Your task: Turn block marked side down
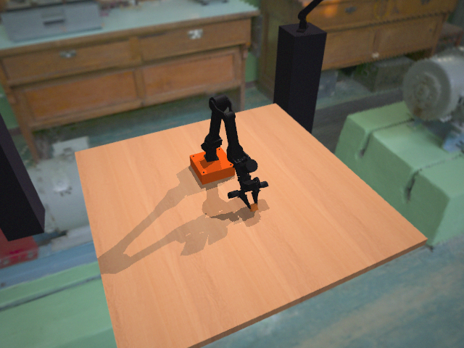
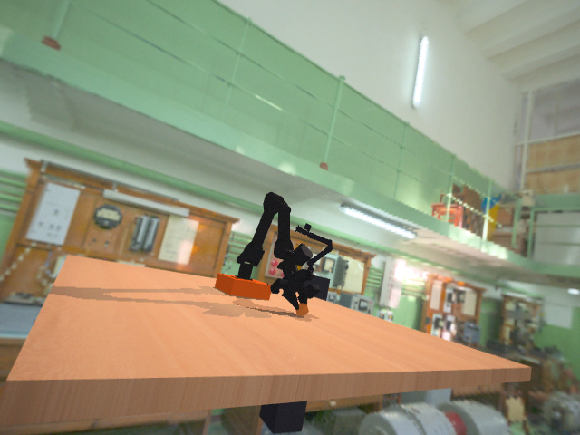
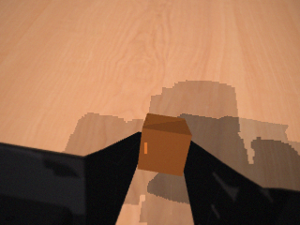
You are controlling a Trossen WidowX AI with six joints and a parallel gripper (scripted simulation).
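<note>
Since flip needs clearance, black parallel-jaw gripper (image 3: 161, 155) clenches small orange-brown cube block (image 3: 164, 145), tilted, above wooden table (image 1: 299, 232).

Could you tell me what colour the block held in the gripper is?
The block is orange-brown, with a small brighter orange mark on one face; the wrist view shows it best.

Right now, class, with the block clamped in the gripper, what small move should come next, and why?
Probably keep rolling the wrist: the gripper is shut on the tilted block, whose bright mark shows on a side face, not yet downward.
</note>
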